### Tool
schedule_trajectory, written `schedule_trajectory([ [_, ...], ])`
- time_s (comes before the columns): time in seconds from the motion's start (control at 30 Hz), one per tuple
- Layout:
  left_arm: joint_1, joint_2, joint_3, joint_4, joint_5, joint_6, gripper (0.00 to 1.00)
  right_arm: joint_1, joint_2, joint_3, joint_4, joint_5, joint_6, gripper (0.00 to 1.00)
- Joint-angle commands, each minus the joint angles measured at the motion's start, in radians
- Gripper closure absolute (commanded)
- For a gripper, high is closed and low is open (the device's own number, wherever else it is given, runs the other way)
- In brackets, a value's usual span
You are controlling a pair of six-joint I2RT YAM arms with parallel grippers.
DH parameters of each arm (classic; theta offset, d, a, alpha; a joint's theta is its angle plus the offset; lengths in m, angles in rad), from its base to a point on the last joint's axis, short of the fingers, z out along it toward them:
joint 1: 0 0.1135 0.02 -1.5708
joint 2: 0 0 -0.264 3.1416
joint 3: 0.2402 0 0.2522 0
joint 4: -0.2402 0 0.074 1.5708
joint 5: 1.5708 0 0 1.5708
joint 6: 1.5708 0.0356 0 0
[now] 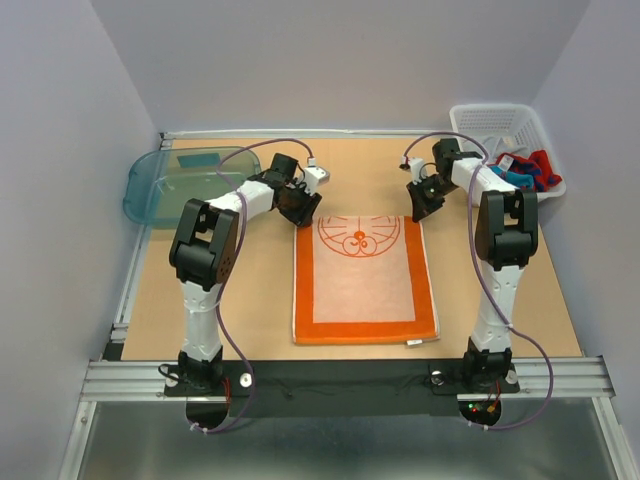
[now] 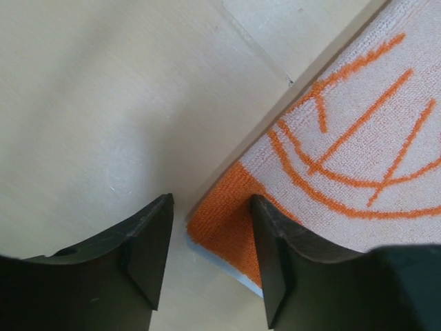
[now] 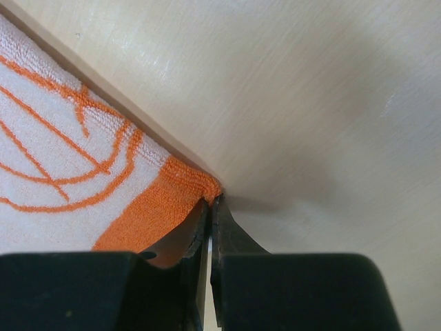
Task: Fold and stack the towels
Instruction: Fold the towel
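Observation:
The orange towel [image 1: 365, 285] with a pale centre and orange line pattern lies flat in the middle of the table. My left gripper [image 1: 300, 212] is open at its far left corner; in the left wrist view the towel's corner [image 2: 227, 221] lies between the spread fingers of the gripper [image 2: 210, 207]. My right gripper [image 1: 424, 210] is at the far right corner. In the right wrist view its jaws [image 3: 211, 201] are pressed together on the tip of the towel's corner [image 3: 172, 193]. Red and teal-blue towels [image 1: 530, 170] lie bunched in the basket.
A white mesh basket [image 1: 490, 120] stands at the far right corner of the table. A translucent teal tray [image 1: 165, 190] sits at the far left. Grey walls close in the back and sides.

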Motion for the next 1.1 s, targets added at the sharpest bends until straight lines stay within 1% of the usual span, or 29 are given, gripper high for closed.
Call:
schedule_trajectory([
  [0.0, 0.001, 0.022, 0.005, -0.030, 0.000, 0.006, 0.45, 0.004, 0.063, -0.019, -0.003, 0.047, -0.004, 0.95],
  [0.03, 0.001, 0.025, 0.005, -0.032, 0.000, 0.005, 0.46, 0.006, 0.062, -0.021, -0.003, 0.047, -0.003, 0.95],
  [0.07, 0.002, 0.030, 0.003, -0.036, -0.001, 0.005, 0.51, 0.004, 0.062, -0.019, -0.005, 0.049, -0.003, 0.95],
  [0.2, 0.001, 0.035, -0.010, -0.032, -0.037, -0.010, 0.58, 0.006, 0.062, -0.024, 0.000, 0.056, -0.004, 0.95],
  [0.23, 0.002, 0.031, -0.020, -0.026, -0.047, -0.010, 0.63, 0.006, 0.063, -0.022, 0.003, 0.061, -0.004, 0.95],
  [0.3, 0.002, 0.024, -0.038, -0.017, -0.058, -0.018, 0.67, 0.004, 0.065, -0.021, 0.004, 0.060, -0.004, 0.96],
  [0.4, 0.004, 0.021, -0.049, -0.015, -0.075, -0.020, 0.78, 0.006, 0.065, -0.018, 0.009, 0.063, -0.003, 0.96],
  [0.43, 0.005, 0.022, -0.049, -0.015, -0.081, -0.021, 0.78, 0.006, 0.065, -0.014, 0.012, 0.063, -0.001, 0.97],
  [0.47, 0.005, 0.022, -0.043, -0.015, -0.090, -0.021, 0.85, 0.006, 0.065, -0.010, 0.015, 0.064, 0.005, 0.99],
  [0.53, 0.012, 0.016, -0.031, -0.018, -0.092, -0.021, 0.86, 0.006, 0.059, 0.013, 0.017, 0.067, 0.017, 1.00],
  [0.57, 0.013, 0.015, -0.014, -0.018, -0.092, -0.020, 0.94, 0.006, 0.054, 0.024, 0.021, 0.072, 0.022, 1.00],
  [0.63, 0.018, 0.004, 0.021, -0.015, -0.095, -0.012, 1.00, 0.006, 0.037, 0.059, 0.027, 0.078, 0.031, 1.00],
  [0.7, 0.021, -0.004, 0.052, -0.015, -0.098, -0.007, 1.00, 0.006, 0.028, 0.088, 0.043, 0.089, 0.042, 0.99],
  [0.8, 0.022, -0.010, 0.121, 0.002, -0.103, 0.008, 1.00, 0.006, 0.016, 0.189, 0.060, 0.095, 0.060, 1.00],
  [0.97, 0.025, -0.018, 0.216, 0.045, -0.127, 0.022, 1.00, 0.006, 0.005, 0.274, 0.119, 0.148, 0.080, 1.00],
  [1.07, 0.024, -0.031, 0.221, 0.092, -0.162, 0.023, 1.00, 0.010, 0.000, 0.301, 0.133, 0.165, 0.083, 0.99],
])
